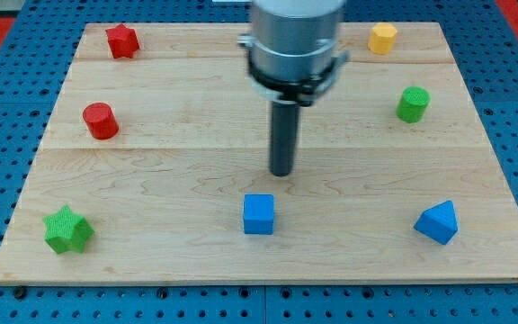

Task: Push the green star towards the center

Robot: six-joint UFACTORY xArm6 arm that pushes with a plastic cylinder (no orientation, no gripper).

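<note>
The green star (67, 229) lies near the board's bottom left corner. My tip (281, 172) rests on the wooden board (169, 153) near its middle, far to the right of the green star and above it in the view. The tip is just above the blue cube (259, 214) and touches no block. The arm's body hides the yellow block at the view's top middle.
A red star (122, 40) sits at top left and a red cylinder (101, 121) at left. A yellow block (382, 38) is at top right, a green cylinder (412, 103) at right, a blue triangular block (437, 222) at bottom right.
</note>
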